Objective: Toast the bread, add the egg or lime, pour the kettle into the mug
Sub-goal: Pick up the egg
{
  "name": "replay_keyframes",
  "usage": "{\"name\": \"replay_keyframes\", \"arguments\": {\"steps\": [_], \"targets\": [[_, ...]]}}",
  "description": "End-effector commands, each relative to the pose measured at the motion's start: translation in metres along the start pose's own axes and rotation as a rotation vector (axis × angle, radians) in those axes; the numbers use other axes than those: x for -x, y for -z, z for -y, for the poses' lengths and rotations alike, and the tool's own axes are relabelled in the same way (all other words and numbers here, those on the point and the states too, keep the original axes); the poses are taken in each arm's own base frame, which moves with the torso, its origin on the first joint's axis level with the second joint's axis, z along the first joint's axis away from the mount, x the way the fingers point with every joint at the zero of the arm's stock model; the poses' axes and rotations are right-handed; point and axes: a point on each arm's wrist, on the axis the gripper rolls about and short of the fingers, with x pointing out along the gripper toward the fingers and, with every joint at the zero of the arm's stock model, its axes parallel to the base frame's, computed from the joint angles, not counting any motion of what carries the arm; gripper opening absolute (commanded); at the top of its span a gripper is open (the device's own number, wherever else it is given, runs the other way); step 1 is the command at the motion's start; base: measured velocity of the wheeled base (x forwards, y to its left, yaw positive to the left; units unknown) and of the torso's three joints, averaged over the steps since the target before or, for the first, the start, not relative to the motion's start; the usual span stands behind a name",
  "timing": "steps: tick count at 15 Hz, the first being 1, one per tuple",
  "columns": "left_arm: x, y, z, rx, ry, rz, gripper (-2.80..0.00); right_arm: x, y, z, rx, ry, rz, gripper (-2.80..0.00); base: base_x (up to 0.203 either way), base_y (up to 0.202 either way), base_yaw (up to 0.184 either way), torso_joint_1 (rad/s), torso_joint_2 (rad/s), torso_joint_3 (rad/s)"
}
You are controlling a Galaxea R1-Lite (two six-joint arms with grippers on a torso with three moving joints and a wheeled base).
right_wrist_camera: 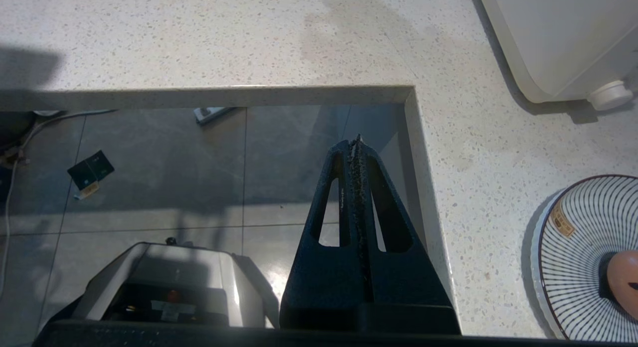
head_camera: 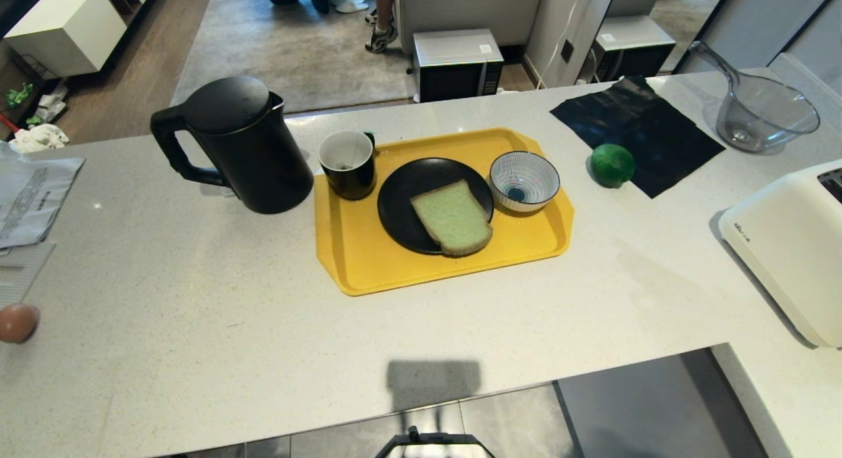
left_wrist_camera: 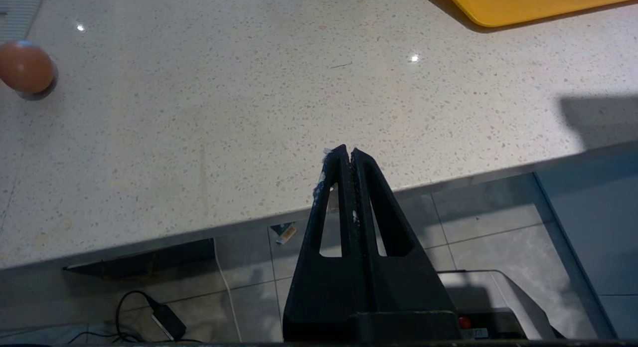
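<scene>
Bread (head_camera: 452, 217), a pale green slice, lies on a black plate (head_camera: 401, 208) in the middle of a yellow tray (head_camera: 368, 267) on the desk (head_camera: 197, 300). Nearer, both hands hang at the desk's front edge, empty: the left hand (left_wrist_camera: 347, 151) with its fingers pressed together, the right hand (right_wrist_camera: 355, 142) likewise closed. An egg (head_camera: 17, 322) sits alone on the desk far left. On the tray beside the plate stand the mug (head_camera: 348, 163), white inside, and a striped bowl (head_camera: 524, 180). The black kettle (head_camera: 237, 145) stands left of the tray. The lime (head_camera: 612, 165) rests right of it, touching a black cloth (head_camera: 644, 132). A white toaster (head_camera: 789, 247) sits far right, a clear jug (head_camera: 763, 112) beyond.
</scene>
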Motion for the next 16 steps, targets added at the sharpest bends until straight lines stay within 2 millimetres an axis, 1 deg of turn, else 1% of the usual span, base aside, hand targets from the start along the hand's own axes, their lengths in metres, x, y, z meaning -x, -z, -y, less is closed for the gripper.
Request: {"name": "replay_keyframes", "arguments": {"steps": [1,16], "targets": [[-0.0009,0.0047,0.0000,0.000,0.000,-0.014,-2.80,-0.0001,-0.0001,0.0000,0.000,-0.001,-0.001,-2.80,0.000,0.000,0.000,0.000,0.00,0.000],[-0.0009,0.0047,-0.0003,0.002,-0.012,-0.014,-2.80,-0.0001,-0.0001,0.0000,0.000,-0.001,-0.001,-2.80,0.000,0.000,0.000,0.000,0.00,0.000]]}}
